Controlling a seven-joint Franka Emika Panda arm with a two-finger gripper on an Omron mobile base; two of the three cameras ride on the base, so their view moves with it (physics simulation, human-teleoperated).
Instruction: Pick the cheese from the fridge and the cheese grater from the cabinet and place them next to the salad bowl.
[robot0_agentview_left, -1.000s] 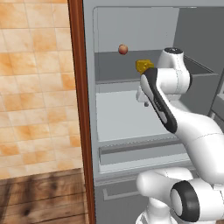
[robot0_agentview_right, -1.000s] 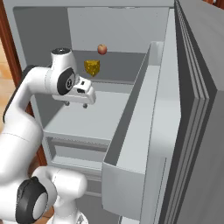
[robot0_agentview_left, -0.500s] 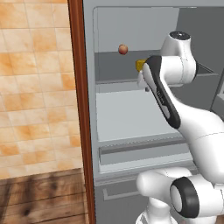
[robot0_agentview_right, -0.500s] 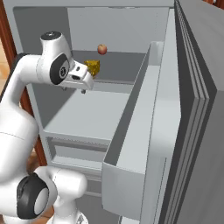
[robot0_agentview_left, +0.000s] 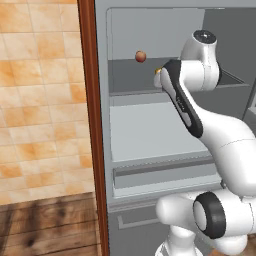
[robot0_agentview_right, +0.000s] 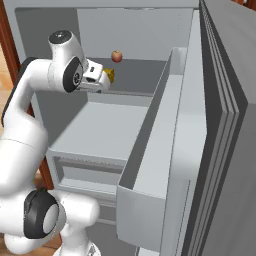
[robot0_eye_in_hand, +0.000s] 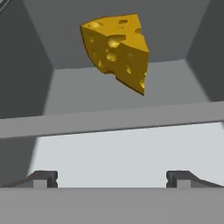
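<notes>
The fridge stands open, with pale grey walls and flat shelves. On its upper shelf sits the cheese, a yellow-orange holed wedge, also seen as the cheese and a sliver of cheese past my arm. My gripper is open, level with the shelf's front edge, and points at the wedge from a short way in front. Nothing is between its fingertips. From the right, the gripper sits just short of the cheese. The cheese grater, the cabinet and the salad bowl are out of view.
A small round reddish fruit lies further back on the same shelf, left of the cheese in the left base view. The fridge door with its deep bin hangs open on the right. A reddish-brown wooden panel and a tiled wall flank the left.
My arm has risen and carried the hand up and in toward the upper shelf, closer to the cheese. The jaws have stayed open.
</notes>
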